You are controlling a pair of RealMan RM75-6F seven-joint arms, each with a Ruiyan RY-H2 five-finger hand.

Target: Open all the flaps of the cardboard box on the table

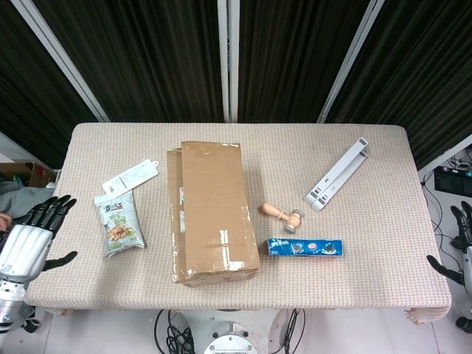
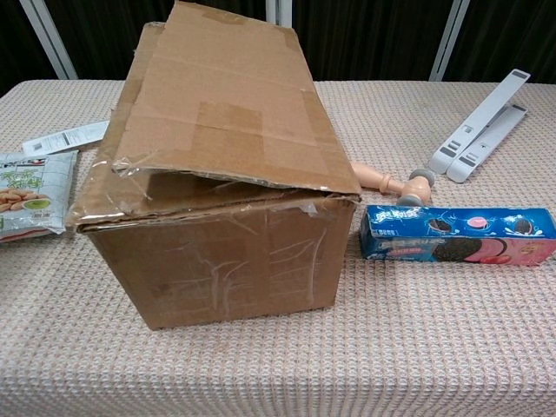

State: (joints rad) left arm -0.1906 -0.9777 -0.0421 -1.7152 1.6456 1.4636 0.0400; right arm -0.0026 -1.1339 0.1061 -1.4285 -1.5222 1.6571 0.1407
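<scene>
A worktop covered in beige woven cloth fills the middle of the scene. Behind it hang black panels divided by slanting white bars, with pale floor and dark cables below its near edge

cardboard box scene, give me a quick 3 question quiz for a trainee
1. True or false: the cardboard box has all its flaps folded fully open.
2. Which thing lies nearest the box on the robot's right side? A) snack bag B) wooden roller C) white stand
3. Fill in: the left hand hovers off the table's left edge, fingers spread, holding ____.

Key
1. False: the top flap lies down over the box, only slightly lifted at the front in the chest view.
2. B; the cookie box lies just in front of it.
3. Nothing; the right hand is empty too.
</scene>
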